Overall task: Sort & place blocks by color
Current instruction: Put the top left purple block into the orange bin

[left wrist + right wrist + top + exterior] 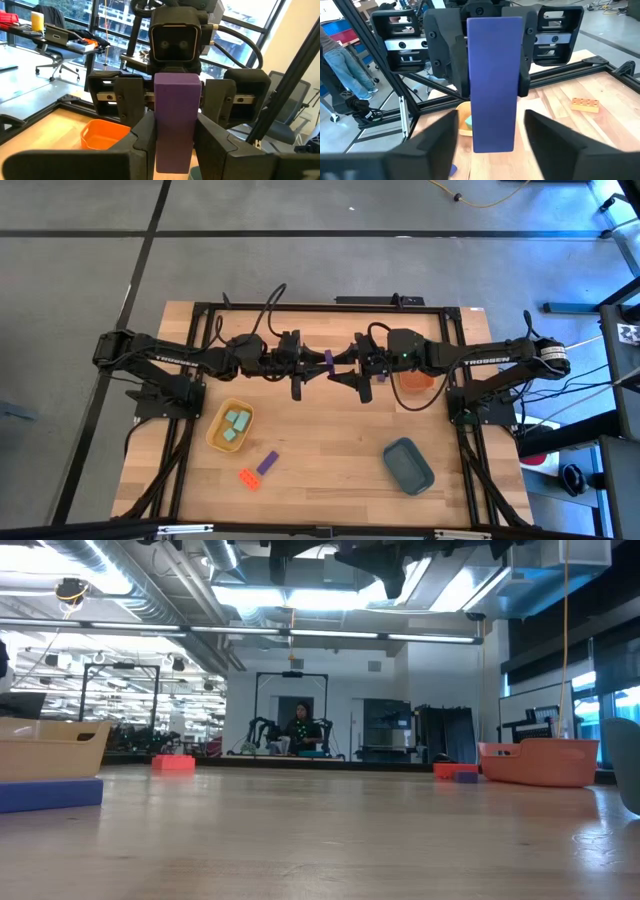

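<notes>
Three trays [229, 426], three pale teal blocks [236, 425], two purple blocks [267, 463], one red-orange block [248, 478]

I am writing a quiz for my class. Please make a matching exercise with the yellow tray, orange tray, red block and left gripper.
1 yellow tray
2 orange tray
3 red block
4 left gripper

a grips the raised purple block
b partly under the right arm
c contains teal blocks
d beside a loose purple block

Pairs: 1-c, 2-b, 3-d, 4-a

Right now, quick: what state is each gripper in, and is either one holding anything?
Left gripper: shut on the purple block, held up in mid-air.
Right gripper: jaws open on either side of that block, not yet gripping.
</notes>
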### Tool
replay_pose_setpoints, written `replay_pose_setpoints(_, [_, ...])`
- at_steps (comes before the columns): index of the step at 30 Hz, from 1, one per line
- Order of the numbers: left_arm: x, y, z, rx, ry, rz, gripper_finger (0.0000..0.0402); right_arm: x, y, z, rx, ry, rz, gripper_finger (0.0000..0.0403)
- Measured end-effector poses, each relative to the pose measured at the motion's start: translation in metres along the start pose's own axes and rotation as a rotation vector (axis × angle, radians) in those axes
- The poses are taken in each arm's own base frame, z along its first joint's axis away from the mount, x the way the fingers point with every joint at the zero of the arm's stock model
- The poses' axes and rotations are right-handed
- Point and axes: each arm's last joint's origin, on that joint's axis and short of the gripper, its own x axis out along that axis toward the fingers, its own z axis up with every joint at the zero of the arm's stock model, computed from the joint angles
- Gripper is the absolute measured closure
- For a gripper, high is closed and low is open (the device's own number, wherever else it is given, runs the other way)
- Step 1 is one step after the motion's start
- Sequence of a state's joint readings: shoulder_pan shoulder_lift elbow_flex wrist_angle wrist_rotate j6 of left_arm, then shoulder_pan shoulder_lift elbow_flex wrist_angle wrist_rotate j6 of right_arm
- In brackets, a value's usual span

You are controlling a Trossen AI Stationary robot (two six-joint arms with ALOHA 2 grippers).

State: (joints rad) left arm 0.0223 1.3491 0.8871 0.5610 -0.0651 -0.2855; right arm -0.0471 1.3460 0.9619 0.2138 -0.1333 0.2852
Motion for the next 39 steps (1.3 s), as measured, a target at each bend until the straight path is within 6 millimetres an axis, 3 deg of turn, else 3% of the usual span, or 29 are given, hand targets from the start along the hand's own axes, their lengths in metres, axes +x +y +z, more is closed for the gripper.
replay_pose_setpoints(6, [0.000,0.000,0.000,-0.002,0.001,-0.002,0.0309,0.000,0.000,0.000,-0.002,0.002,0.001,0.0297])
replay_pose_setpoints(10, [0.000,0.001,0.000,-0.026,0.000,0.015,0.0301,0.000,0.000,0.000,0.002,0.002,0.002,0.0294])
replay_pose_setpoints(17, [-0.001,0.015,0.001,-0.119,0.049,0.024,0.0238,-0.007,-0.004,-0.001,-0.003,0.047,-0.035,0.0294])
replay_pose_setpoints(23, [-0.016,0.024,0.017,-0.150,0.107,-0.072,0.0206,-0.044,-0.010,0.005,-0.023,0.160,-0.120,0.0294])
replay_pose_setpoints(29, [-0.056,0.036,0.038,-0.100,0.215,0.022,0.0204,-0.092,-0.008,-0.004,-0.027,0.287,-0.247,0.0294])
replay_pose_setpoints(35, [-0.095,0.027,0.060,0.013,0.101,0.106,0.0207,-0.130,-0.006,-0.019,0.048,0.183,-0.283,0.0294])
replay_pose_setpoints(39, [-0.114,0.022,0.054,0.023,-0.032,0.095,0.0208,-0.145,-0.003,-0.022,0.072,0.038,-0.258,0.0294])
